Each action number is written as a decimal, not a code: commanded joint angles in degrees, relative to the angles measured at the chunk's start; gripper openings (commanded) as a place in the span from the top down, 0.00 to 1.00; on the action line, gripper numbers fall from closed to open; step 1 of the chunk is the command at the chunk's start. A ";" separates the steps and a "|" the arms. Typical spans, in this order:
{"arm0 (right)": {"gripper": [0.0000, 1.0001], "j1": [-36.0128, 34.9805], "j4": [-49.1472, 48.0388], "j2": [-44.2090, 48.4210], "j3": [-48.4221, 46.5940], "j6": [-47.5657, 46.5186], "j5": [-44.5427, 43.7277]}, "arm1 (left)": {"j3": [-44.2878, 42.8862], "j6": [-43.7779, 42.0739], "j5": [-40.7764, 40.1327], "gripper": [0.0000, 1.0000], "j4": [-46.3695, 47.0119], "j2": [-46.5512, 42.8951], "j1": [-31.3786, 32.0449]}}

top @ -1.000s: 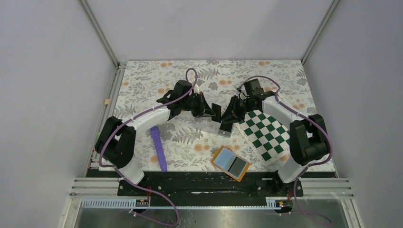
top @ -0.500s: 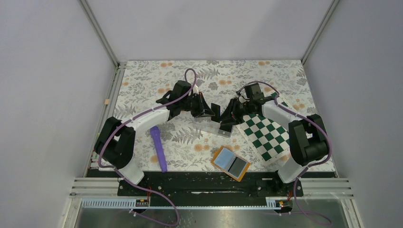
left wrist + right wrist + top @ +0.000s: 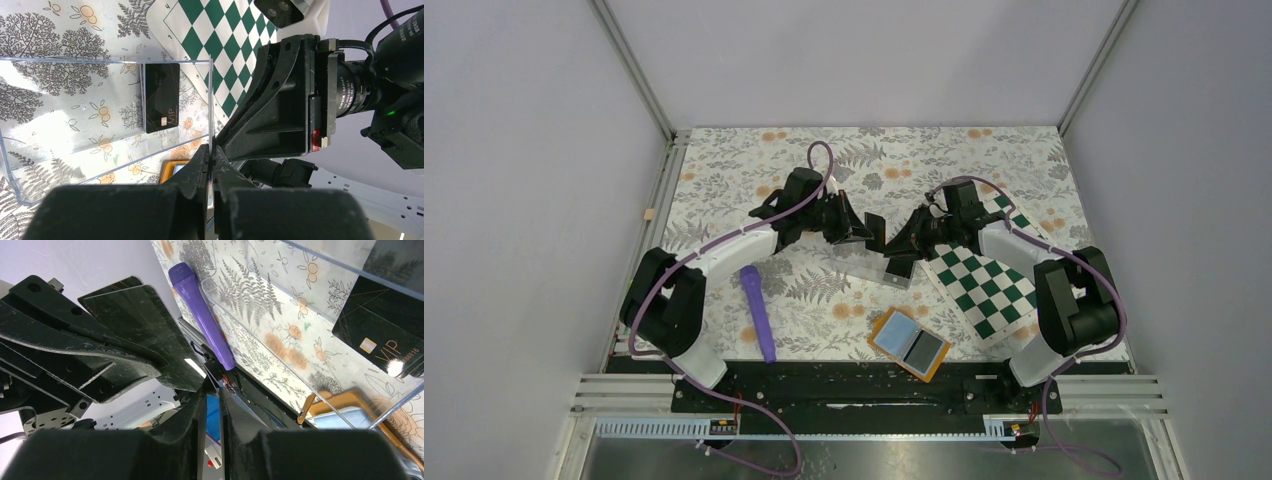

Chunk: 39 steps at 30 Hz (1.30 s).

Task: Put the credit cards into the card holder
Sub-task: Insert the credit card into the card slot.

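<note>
- Pinching a dark card [image 3: 876, 228] by one end: L gripper [image 3: 862, 226], jaws closed tight on it. Card sticks out past the tips toward R gripper [image 3: 907, 243].
- R gripper: tips just beside the dark card's free end, fingers [image 3: 200, 415] nearly together w/ only a thin slit btwn them. Can't tell if they grip anything.
- Both grippers meet tip to tip over the clear box [image 3: 874, 268], which sits right under them on the floral table [image 3: 754, 160].
- 2nd card [image 3: 161, 97]: black, gold "VIP" print, lying flat inside the box. It's beyond the L tips and off to one side, not touched by either gripper.
- Card holder [image 3: 892, 333]: open, orange rim, light blue lining up. It's well apart from both grippers, on the base side of R gripper.
- Purple stick [image 3: 759, 312]: on the base side of L gripper, well apart.
- Checkered mat [image 3: 984, 285]: under R arm, just beside the box.
</note>
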<state>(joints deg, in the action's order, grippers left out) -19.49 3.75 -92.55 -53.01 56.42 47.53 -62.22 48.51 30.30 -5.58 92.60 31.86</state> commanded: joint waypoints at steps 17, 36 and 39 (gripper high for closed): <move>0.85 0.11 -15.31 4.94 1.93 6.30 0.44 | 0.62 -0.76 0.58 1.00 1.17 -2.04 0.72; 0.83 0.32 -33.53 8.38 7.52 11.46 1.66 | 3.41 0.43 1.67 1.00 3.88 -2.67 0.73; 0.83 0.45 -34.46 8.49 7.68 11.23 1.72 | 4.04 0.97 2.67 1.00 5.24 -2.91 0.75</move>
<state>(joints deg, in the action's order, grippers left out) -19.03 -18.79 -87.81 -43.72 65.56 47.22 -60.23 49.45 28.88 0.03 90.72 30.94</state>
